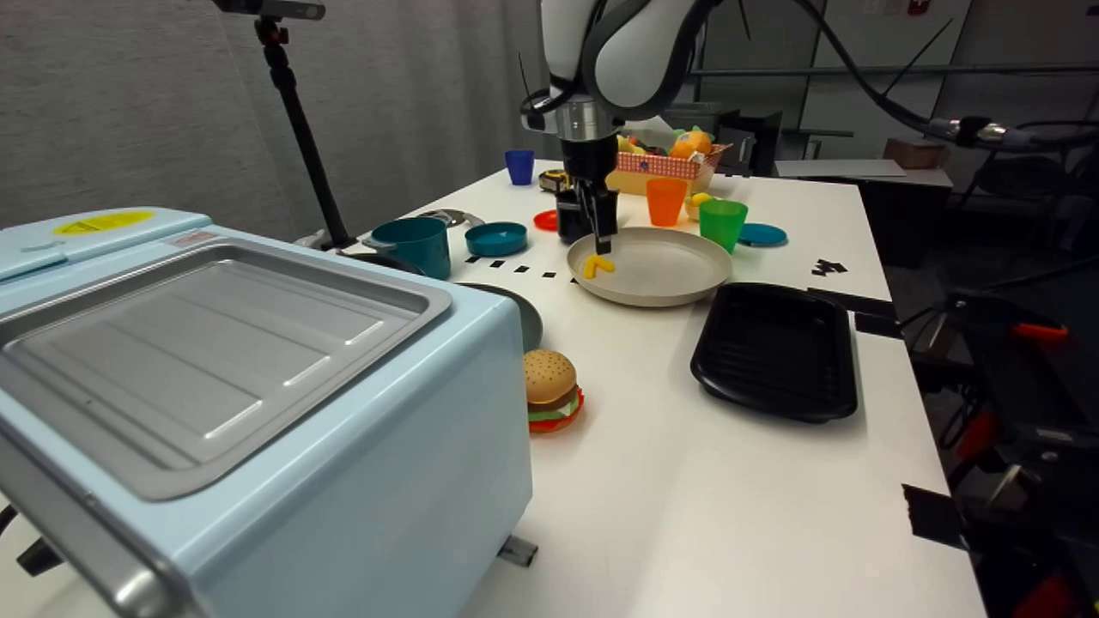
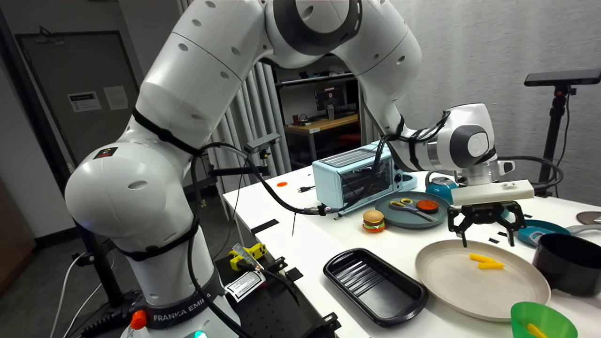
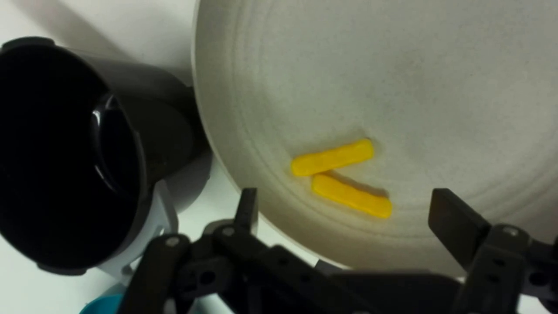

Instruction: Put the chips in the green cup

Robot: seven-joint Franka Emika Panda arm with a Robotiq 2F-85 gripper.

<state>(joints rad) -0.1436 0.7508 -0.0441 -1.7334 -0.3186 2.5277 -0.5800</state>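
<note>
Two yellow stick-shaped chips lie on the cream plate (image 2: 450, 281) in a V, their near ends close together. In the wrist view the upper chip (image 3: 332, 158) and the lower chip (image 3: 351, 196) are both in full view; they also show as chips (image 1: 597, 265) in an exterior view. My gripper (image 3: 344, 194) is open and empty, its fingers apart above the plate on either side of the lower chip. It also hangs over the chips in an exterior view (image 2: 488, 243). The green cup (image 1: 723, 223) stands beside the plate. In an exterior view the green cup (image 2: 540, 317) holds a yellow chip (image 2: 536, 330).
A black pot (image 3: 174, 117) stands close against the plate's rim near my gripper. A black baking tray (image 2: 375, 286) lies beside the plate. An orange cup (image 1: 666, 202) stands behind it. A toy burger (image 2: 373, 220) and a blue toaster oven (image 2: 352, 178) stand farther off.
</note>
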